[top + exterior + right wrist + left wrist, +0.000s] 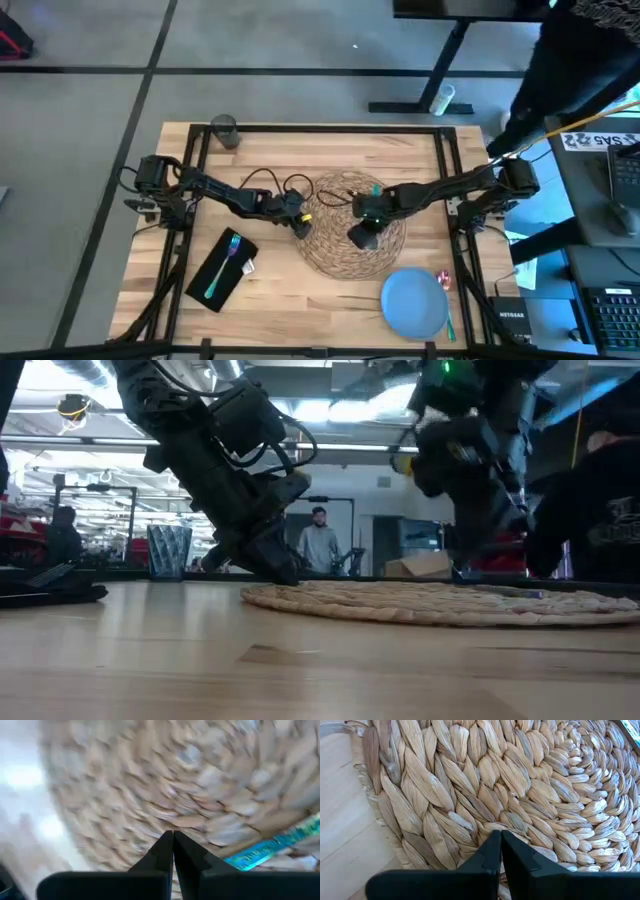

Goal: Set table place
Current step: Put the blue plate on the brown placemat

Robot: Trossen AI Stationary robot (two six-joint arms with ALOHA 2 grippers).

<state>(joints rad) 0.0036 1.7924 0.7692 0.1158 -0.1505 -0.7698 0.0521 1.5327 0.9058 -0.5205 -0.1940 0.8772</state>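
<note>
The table (300, 300) is a light plank top in a black frame, and both arms reach in over its middle. There the round woven placemat (352, 238) lies flat, with one gripper at its edge and the other raised above it. The left gripper (303, 222) sits at the mat's edge nearest its own arm, fingers (490, 851) pressed together with nothing between them. The right gripper (362, 236) is over the mat's centre — its fingers (165, 851) also meet tip to tip, gripping nothing.

Beyond the right gripper, toward the table's front corner on that arm's side, lies the blue plate (414, 304), just off the mat, with a green-handled spoon beside it. On the left gripper's side, well clear of the mat, the black napkin (221, 270) lies aslant with the teal fork (225, 264) on it. The small grey glass (224, 131) stands upright at the far edge — well apart from both grippers.
</note>
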